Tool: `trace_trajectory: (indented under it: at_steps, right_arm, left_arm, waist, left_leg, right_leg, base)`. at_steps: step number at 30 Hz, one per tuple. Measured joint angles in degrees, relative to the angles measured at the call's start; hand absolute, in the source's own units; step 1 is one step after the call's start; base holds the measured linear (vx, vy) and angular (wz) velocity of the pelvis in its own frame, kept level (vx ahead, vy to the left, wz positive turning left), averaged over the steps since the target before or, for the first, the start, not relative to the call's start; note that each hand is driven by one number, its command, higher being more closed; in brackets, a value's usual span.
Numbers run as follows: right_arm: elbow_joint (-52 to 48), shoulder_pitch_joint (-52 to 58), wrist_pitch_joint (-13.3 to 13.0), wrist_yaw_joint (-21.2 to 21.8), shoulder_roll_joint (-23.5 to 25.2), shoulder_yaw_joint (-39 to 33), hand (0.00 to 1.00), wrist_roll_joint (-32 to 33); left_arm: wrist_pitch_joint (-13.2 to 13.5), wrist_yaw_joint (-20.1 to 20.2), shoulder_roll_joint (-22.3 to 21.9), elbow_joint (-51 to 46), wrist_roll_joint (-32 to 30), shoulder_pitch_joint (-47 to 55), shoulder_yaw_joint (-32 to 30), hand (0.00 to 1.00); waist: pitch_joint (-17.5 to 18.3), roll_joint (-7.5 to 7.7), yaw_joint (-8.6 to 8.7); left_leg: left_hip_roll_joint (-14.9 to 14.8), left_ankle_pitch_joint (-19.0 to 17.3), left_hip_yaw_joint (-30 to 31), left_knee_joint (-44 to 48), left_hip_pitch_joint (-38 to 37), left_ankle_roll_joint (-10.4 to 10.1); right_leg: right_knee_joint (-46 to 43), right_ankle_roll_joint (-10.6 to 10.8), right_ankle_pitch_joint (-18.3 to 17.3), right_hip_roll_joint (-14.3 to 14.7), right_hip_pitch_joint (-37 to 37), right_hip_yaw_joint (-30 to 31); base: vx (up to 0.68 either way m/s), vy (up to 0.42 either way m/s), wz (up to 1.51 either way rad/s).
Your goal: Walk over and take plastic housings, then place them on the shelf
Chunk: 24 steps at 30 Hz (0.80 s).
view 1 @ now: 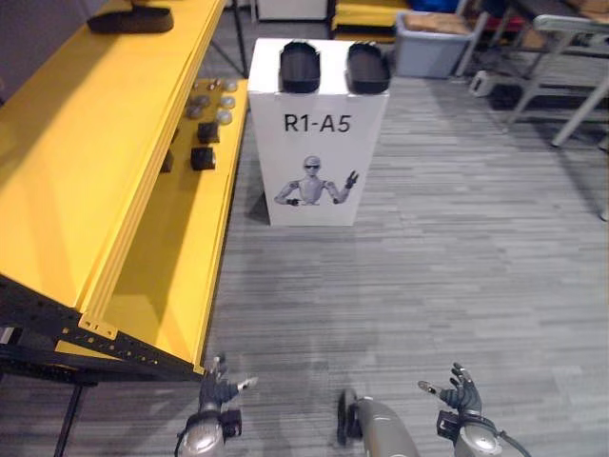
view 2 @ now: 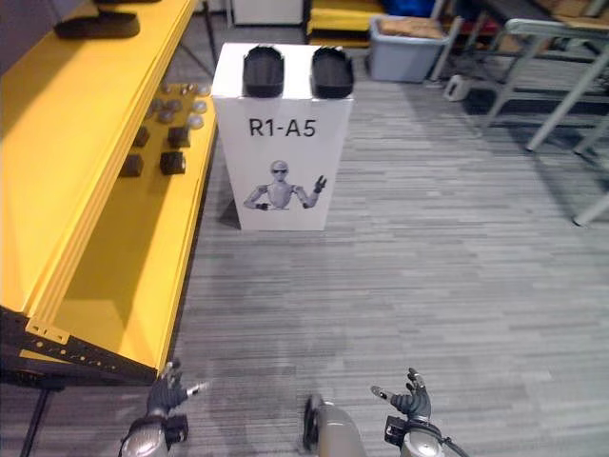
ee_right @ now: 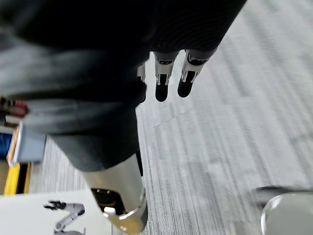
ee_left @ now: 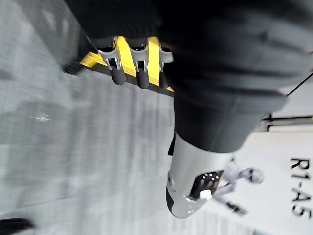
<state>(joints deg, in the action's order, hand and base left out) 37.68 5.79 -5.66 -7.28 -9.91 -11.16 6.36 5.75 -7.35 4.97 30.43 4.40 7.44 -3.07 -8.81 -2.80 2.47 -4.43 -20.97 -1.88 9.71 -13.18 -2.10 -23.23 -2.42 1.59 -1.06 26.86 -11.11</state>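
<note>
Nearest, at about 7 o'clock, the left hand (view 1: 217, 386) hangs over the grey striped floor (view 1: 447, 248), its fingers loosely straight and apart, with nothing in it. At about 5 o'clock the right hand (view 1: 463, 392) is the same, fingers spread and relaxed and the thumb out to the side, empty. Their own wrist views show the fingers hanging straight, the left ones against the yellow shelf's edge and the right ones over bare floor.

From 8 to 11 o'clock runs a yellow shelf (view 1: 67, 190) on a dark frame, with an upper board and a lower one. On the lower board, towards 11 o'clock, lie four small black blocks (view 1: 203, 158) in two pairs. Just beyond them is a cluster of small greyish round pieces (view 1: 214, 100), too small to count with certainty.

At 12 o'clock, well apart from both hands, a white box (view 1: 319, 143) stands on the floor just beside the shelf's edge. Its front bears one line of black lettering above a picture of a robot figure. On its top lie two black plastic housings (view 1: 300, 67), side by side, close but not touching. Each has its hollow side up and its long axis running from 6 to 12 o'clock.

Farther, at 10 o'clock on the upper board, lies one black elongated part (view 1: 130, 19), its long axis running from 9 to 3 o'clock. At 1 o'clock sits one grey bin (view 1: 433, 43), and at 2 o'clock stand pale metal table legs (view 1: 561, 57).
</note>
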Motion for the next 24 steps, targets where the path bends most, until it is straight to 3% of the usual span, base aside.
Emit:
trace_trajectory:
  at_steps: [1, 2, 4, 6, 7, 9, 10, 12, 13, 14, 15, 16, 17, 18, 19, 20, 21, 22, 24]
  right_arm:
    - [-0.4, -1.8, 0.0, 0.0, 0.2, 0.1, 0.00, -0.1]
    - [-0.8, -2.2, 0.0, 0.0, 0.2, 0.1, 0.00, -0.1]
    - [-2.9, -1.5, 0.0, -0.1, 1.0, 1.6, 0.00, -0.1]
    - [-4.4, -1.1, -0.1, -0.3, 3.0, 3.1, 0.00, 0.0]
    - [-5.4, -1.0, -0.1, -0.4, 4.0, 3.5, 0.00, 0.1]
    - [-5.8, -1.0, -0.2, -0.5, 4.8, 3.4, 0.00, 0.1]
    - [-5.4, -1.1, -0.2, -0.6, 4.9, 3.3, 0.00, 0.1]
    - [-4.7, -1.5, -0.2, -0.6, 5.0, 2.8, 0.00, 0.2]
    - [-3.3, -1.9, -0.2, -0.7, 5.0, 1.5, 0.00, 0.4]
    - [-1.4, -1.8, -0.1, -0.8, 4.5, 0.5, 0.00, 0.6]
    - [-0.6, -1.9, -0.1, -0.8, 4.2, 0.5, 0.00, 0.7]
    - [0.6, -1.2, 0.0, -0.8, 4.3, 0.6, 0.00, 0.8]
    - [1.0, -0.3, 0.0, -0.8, 4.4, 0.4, 0.00, 0.8]
    - [1.2, -0.3, 0.0, -0.7, 4.4, 0.0, 0.00, 0.8]
    - [1.3, -0.2, 0.1, -0.7, 4.7, -0.1, 0.00, 0.8]
    - [1.2, 0.6, 0.1, -0.7, 5.4, 0.0, 0.00, 0.7]
    - [1.1, 0.7, 0.2, -0.5, 5.8, 0.1, 0.00, 0.6]
    - [1.1, 1.6, 0.3, -0.4, 6.5, 0.2, 0.00, 0.0]
    - [0.9, 2.0, 0.6, -0.2, 6.9, 1.2, 0.00, 0.0]
  left_arm:
    - [0.0, 0.1, 0.0, 0.2, -0.1, -0.7, 0.1, 0.00]
    - [0.0, 0.1, -0.4, 0.2, -0.1, -1.2, 0.1, 0.00]
    - [0.0, 0.1, -3.4, -0.5, -0.1, -0.5, -1.5, 0.00]
    - [0.1, 0.4, -3.9, -2.5, 0.0, 1.0, -1.6, 0.00]
    - [0.1, 0.4, -4.1, -3.0, 0.0, 1.4, -1.5, 0.00]
    - [0.1, 0.4, -4.6, -3.9, 0.0, 2.0, -0.6, 0.00]
    - [0.1, 0.4, -4.6, -4.4, 0.0, 2.5, 0.0, 0.00]
    - [0.0, 0.5, -4.9, -4.5, 0.0, 3.3, 0.1, 0.00]
    - [0.0, 0.5, -5.2, -4.4, 0.0, 3.5, 0.1, 0.00]
    - [0.0, 0.5, -5.6, -4.4, 0.0, 3.5, 0.2, 0.00]
    - [0.0, 0.5, -5.6, -4.3, 0.0, 3.6, 0.2, 0.00]
    - [0.0, 0.5, -5.2, -3.7, -0.1, 3.6, 0.1, 0.00]
    - [-0.2, 0.5, -4.9, -3.1, -0.1, 3.4, 0.2, 0.00]
    - [-0.2, 0.5, -5.0, -3.1, -0.1, 3.3, 0.4, 0.00]
    - [-0.4, 0.5, -5.1, -3.1, -0.1, 3.5, 1.0, 0.00]
    - [-0.5, 0.5, -4.6, -3.1, -0.1, 3.7, 1.8, 0.00]
    - [-0.6, 0.5, -4.2, -3.0, -0.1, 3.6, 2.4, 0.00]
    - [-0.8, 0.5, -3.9, -3.0, 0.0, 3.5, 2.8, 0.00]
    - [-0.8, 0.2, -3.5, -3.0, 0.0, 3.1, 2.8, 0.00]
  waist:
    - [-0.1, -0.23, 0.14]
    - [-0.3, -0.33, 0.15]
    - [-1.9, -0.90, -0.40]
    - [-2.3, -0.60, -2.04]
    - [-2.5, 0.06, -2.76]
    - [-2.5, 0.45, -3.80]
    - [-2.5, 0.41, -4.68]
    - [-2.7, 0.59, -5.11]
    - [-2.6, 0.50, -5.14]
    - [-2.3, 0.15, -5.24]
    - [-2.1, 0.13, -5.50]
    - [-1.5, 1.40, -5.74]
    - [-0.5, 2.83, -5.50]
    - [-0.5, 3.10, -5.55]
    - [-0.5, 3.13, -5.81]
    - [-0.7, 3.58, -5.97]
    - [-0.7, 3.84, -5.84]
    - [-0.7, 3.90, -5.21]
    - [-0.6, 3.94, -4.14]
  left_leg:
    - [-1.2, 1.5, 0.0, 5.3, 2.7, -2.5]
    - [-1.4, 3.0, -0.7, 9.6, 4.5, -3.3]
    - [-5.5, 14.8, -2.7, 36.4, 12.7, 0.4]
    - [-8.7, 12.4, -4.4, 53.1, 19.7, 0.3]
    - [-8.8, 11.5, -5.0, 55.8, 23.5, -0.1]
    - [-8.8, 10.1, -6.9, 52.7, 30.3, -1.5]
    - [-8.4, 9.3, -8.5, 46.8, 33.1, -1.6]
    - [-5.5, 8.8, -8.9, 31.8, 34.7, -1.6]
    - [-2.9, 10.4, -7.9, 19.2, 34.1, -1.6]
    - [-1.0, 15.9, -6.6, 10.3, 33.4, 0.1]
    - [-0.3, 19.0, -5.6, 10.1, 32.8, 1.6]
    - [1.3, 20.1, -5.8, 10.9, 31.9, 4.2]
    - [2.9, 17.7, -6.5, 11.5, 31.6, 4.8]
    - [3.3, 16.2, -7.1, 11.8, 31.0, 5.0]
    - [3.7, 14.4, -8.2, 11.8, 28.8, 5.6]
    - [4.5, 12.2, -9.0, 11.5, 25.1, 6.3]
    - [5.0, 11.0, -9.1, 11.6, 23.5, 6.6]
    - [5.7, 8.7, -8.2, 12.2, 20.3, 7.0]
    - [6.0, 6.7, -6.9, 11.7, 16.0, 7.3]
  right_leg:
    - [-1.5, -1.1, -2.6, 0.1, 0.0, -0.9]
    - [-1.6, -1.7, -3.4, 0.4, -0.7, -1.1]
    - [4.1, -3.1, -5.9, 2.7, -12.0, -1.7]
    - [9.9, -3.9, -6.5, 5.0, -21.2, 0.1]
    - [12.5, -4.1, -6.6, 5.2, -24.5, 0.9]
    - [17.4, -4.1, -6.6, 5.4, -29.4, 2.2]
    - [19.7, -4.0, -6.6, 5.4, -32.0, 3.0]
    - [21.6, -3.0, -7.7, 4.8, -35.0, 4.3]
    - [22.4, -1.9, -8.9, 4.4, -36.4, 4.9]
    - [22.5, -0.7, -10.7, 4.3, -37.3, 5.8]
    - [22.3, 0.0, -11.7, 4.1, -38.0, 6.4]
    - [20.8, 1.2, -14.4, 2.2, -39.1, 7.1]
    - [16.3, 2.8, -16.9, 0.1, -37.5, 7.1]
    - [12.4, 4.2, -17.9, -0.8, -36.2, 7.2]
    - [2.1, 5.9, -18.9, -2.1, -32.7, 7.2]
    - [-14.6, 7.8, -17.6, -4.0, -26.8, 6.9]
    - [-22.1, 9.1, -16.6, -5.1, -24.1, 6.9]
    - [-31.8, 9.0, -16.9, -6.2, -20.2, 6.9]
    - [-36.6, 8.3, -17.4, -7.3, -14.8, 5.3]
  base:
    - [0.67, -0.271, 0.19]
    - [0.66, -0.267, 0.16]
    - [0.63, -0.247, 0.07]
    - [0.57, -0.197, -0.31]
    - [0.62, -0.195, -0.43]
    - [0.47, -0.105, -0.28]
    - [0.46, -0.026, -0.33]
    - [0.47, 0.030, -0.32]
    - [0.47, 0.102, -0.27]
    - [0.46, 0.122, -0.33]
    - [0.48, 0.145, -0.33]
    - [0.62, 0.156, -0.21]
    - [0.63, 0.145, -0.14]
    - [0.61, 0.144, -0.24]
    - [0.49, 0.148, -0.41]
    - [0.50, 0.154, -0.35]
    - [0.51, 0.128, 0.01]
    - [0.41, 0.072, 0.28]
    - [0.51, 0.033, 0.41]
